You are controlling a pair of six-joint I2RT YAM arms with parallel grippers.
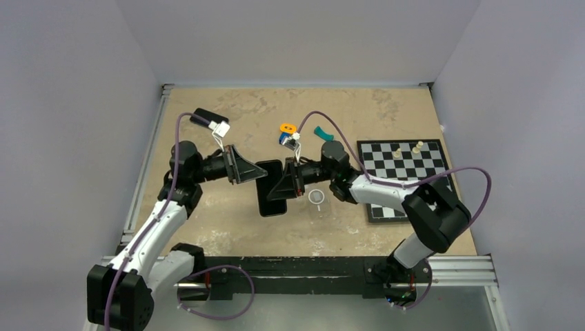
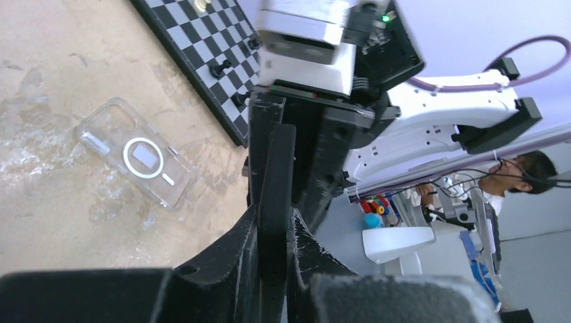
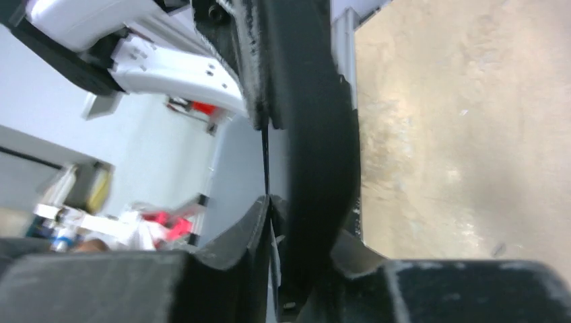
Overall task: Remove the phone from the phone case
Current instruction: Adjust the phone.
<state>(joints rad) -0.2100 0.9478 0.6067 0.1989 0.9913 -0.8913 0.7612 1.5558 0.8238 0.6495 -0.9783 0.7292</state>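
Observation:
The black phone (image 1: 271, 187) is still in its black case and held off the table between both grippers. My left gripper (image 1: 254, 169) is shut on its left edge, and the phone shows edge-on between the fingers in the left wrist view (image 2: 276, 175). My right gripper (image 1: 283, 185) is shut on its right edge, and the dark phone body also shows in the right wrist view (image 3: 316, 134). A clear phone case (image 2: 138, 160), with a white ring, lies empty on the table just right of the phone, and the top view shows it faintly (image 1: 316, 198).
A chessboard (image 1: 407, 176) with a few pieces lies at the right, under the right arm. An orange item (image 1: 288, 128) and a teal item (image 1: 322, 132) lie behind the grippers. A black phone-like slab (image 1: 209, 120) sits at the back left.

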